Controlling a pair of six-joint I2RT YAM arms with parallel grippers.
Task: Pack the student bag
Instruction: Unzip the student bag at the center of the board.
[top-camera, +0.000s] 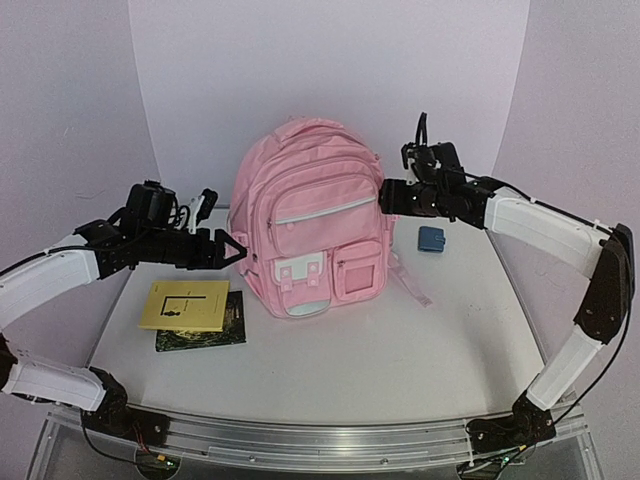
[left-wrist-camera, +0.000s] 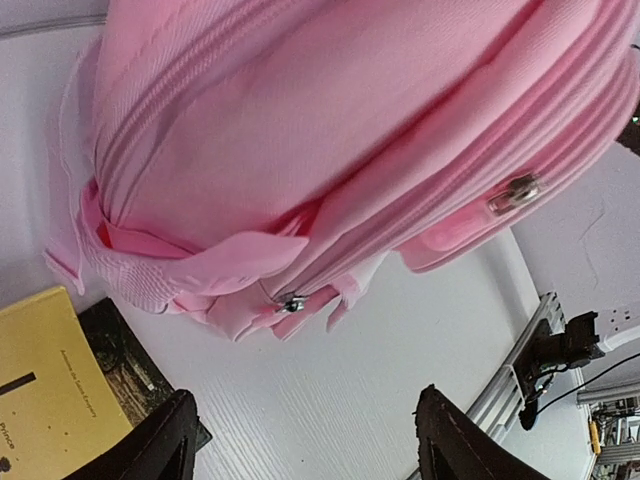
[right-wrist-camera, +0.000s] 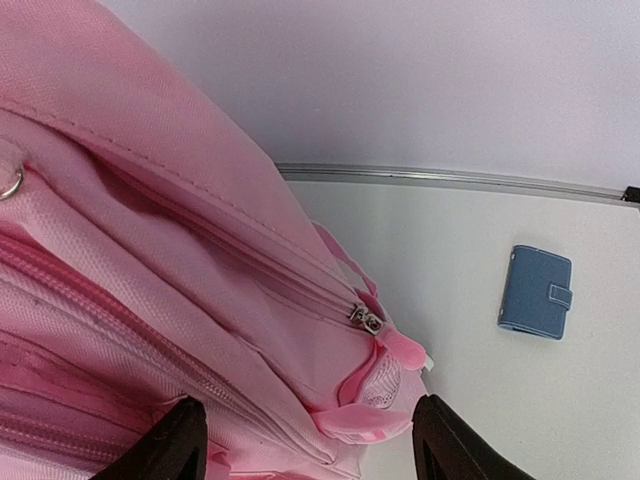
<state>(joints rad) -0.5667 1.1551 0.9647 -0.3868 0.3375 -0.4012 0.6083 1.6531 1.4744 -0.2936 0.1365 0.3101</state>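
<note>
Student bag (top-camera: 305, 235): upright on the table (top-camera: 400, 350) at the centre of the top view, front pockets facing the camera
Left gripper (top-camera: 232, 250): fingers apart, tips just beside the bag's left edge
Right gripper (top-camera: 385, 197): fingers apart, at the bag's upper right edge
Yellow book (top-camera: 185, 303): lower left of the bag, lying partly over a dark booklet (top-camera: 215, 330)
Blue wallet (top-camera: 431, 239): flat, right of the bag, apart from it
</note>
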